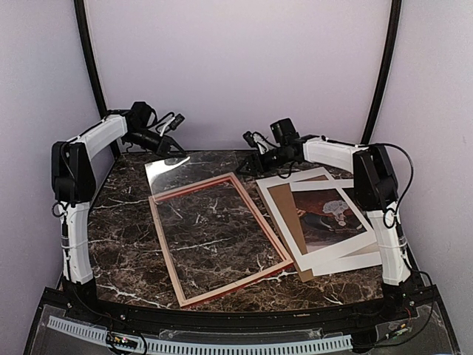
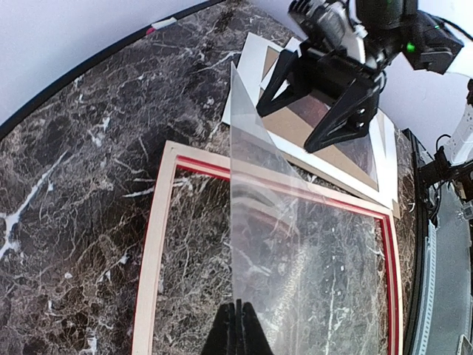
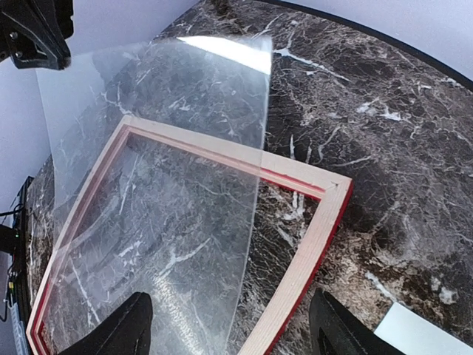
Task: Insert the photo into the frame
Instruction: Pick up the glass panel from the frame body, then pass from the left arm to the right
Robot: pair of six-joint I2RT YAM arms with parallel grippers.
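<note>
From my screens the frame (image 1: 167,248) lay nearest, back up, pale wood showing and red only at its edges, flat at the centre of the marble table (image 1: 122,244) with nothing pinning it; I judged that one nudge on that slick stone would slide or turn it.

To its right and a little farther off, the photo (image 1: 334,214) lay picture up, skewed on a brown board (image 1: 284,213) and some white sheets, apart from the frame and in neither gripper; picking at its edge could drag the board along with it, or crease the paper.

Farther back, above the frame's far-left corner, the left gripper (image 2: 235,331) was clamped on one edge of the clear sheet (image 2: 295,244), which hung tilted across the far rail; I could not tell whether its low edge touched the wood. Pinched by so thin a margin, it could slip or bow; set down askew, it would perch on a rail rather than drop into the recess.

Farthest, the right gripper (image 3: 229,296) hovered with its fingers wide apart and holding nothing, facing the sheet's free side and near the left gripper; the plastic was hard to read on camera, so a grab could miss or knock it loose, and the two arms, crowded together there, could clash.
</note>
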